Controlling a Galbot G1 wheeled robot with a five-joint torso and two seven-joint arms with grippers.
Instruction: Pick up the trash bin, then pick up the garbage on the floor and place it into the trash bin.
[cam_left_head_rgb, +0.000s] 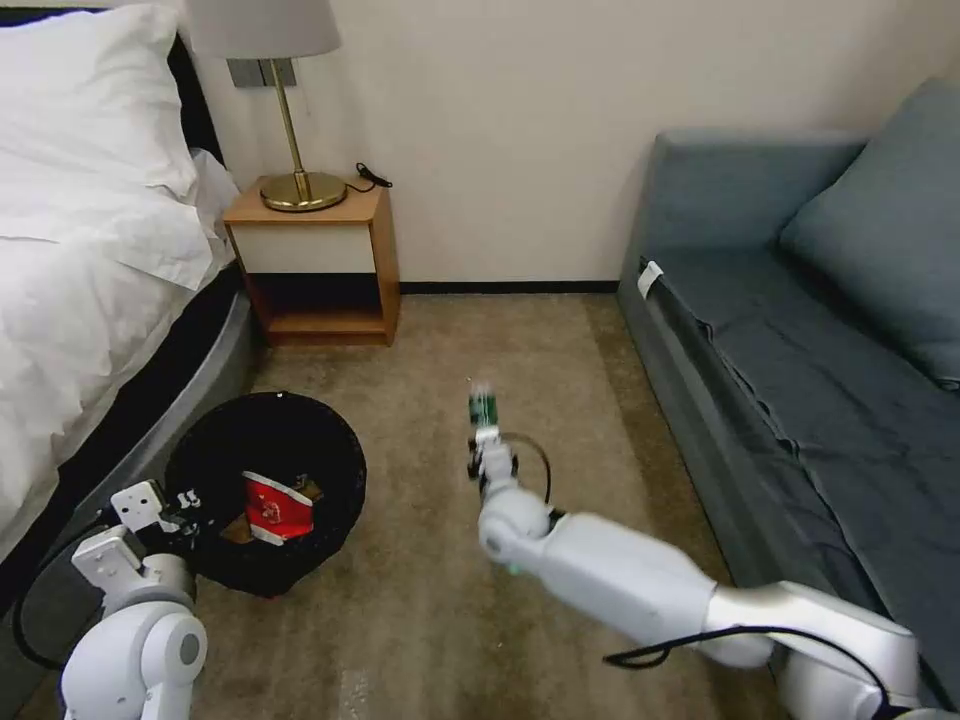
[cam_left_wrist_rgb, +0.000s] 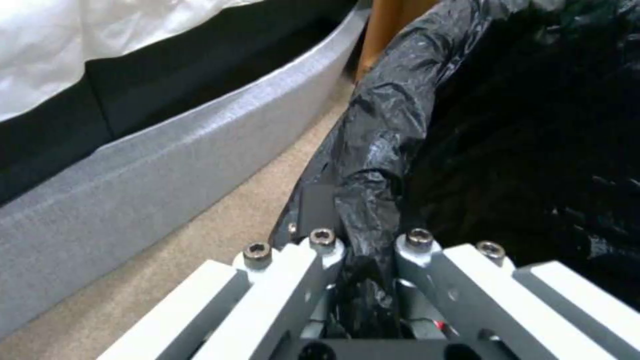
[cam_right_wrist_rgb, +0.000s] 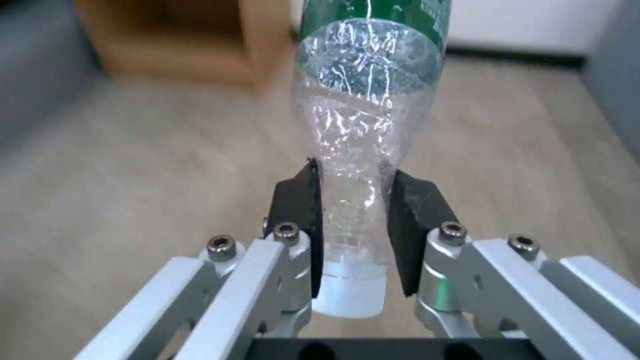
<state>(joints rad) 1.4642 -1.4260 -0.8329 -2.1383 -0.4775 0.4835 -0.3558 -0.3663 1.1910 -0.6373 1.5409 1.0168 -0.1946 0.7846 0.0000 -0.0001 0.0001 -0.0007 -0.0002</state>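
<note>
Trash bin (cam_left_head_rgb: 265, 490): round, black, lined with a crinkled black plastic liner (cam_left_wrist_rgb: 387, 130). Rim nipped between the fingers of the left gripper (cam_left_wrist_rgb: 363, 245), which are drawn tight on a fold of the liner at the side of the bin nearest the bed (cam_left_head_rgb: 80, 250). Grey bed base (cam_left_wrist_rgb: 167, 160) just beside that gripper, beige carpet (cam_left_head_rgb: 430, 600) between them.

Contents of bin: red-white snack packet (cam_left_head_rgb: 278, 508), lying in the bottom, beyond the left fingertips; a scrap of brown paper bag (cam_left_head_rgb: 238, 528) shows beside it.

Bottle (cam_right_wrist_rgb: 363, 125): clear, crumpled plastic, green label (cam_right_wrist_rgb: 373, 12) at the far end, white cap (cam_right_wrist_rgb: 348, 295) at the near end. Neck clamped between the two black pads (cam_right_wrist_rgb: 293, 210) of the right gripper (cam_right_wrist_rgb: 353, 220); cap sits behind the pads toward the palm, body and label project out past the fingertips. In the head view the right gripper (cam_left_head_rgb: 488, 455) holds the bottle out over open carpet, well apart from the bin and between it and the grey sofa (cam_left_head_rgb: 800, 330).

Surroundings: wooden nightstand (cam_left_head_rgb: 315, 265) with brass lamp (cam_left_head_rgb: 290, 120) against the wall, beyond both grippers.
</note>
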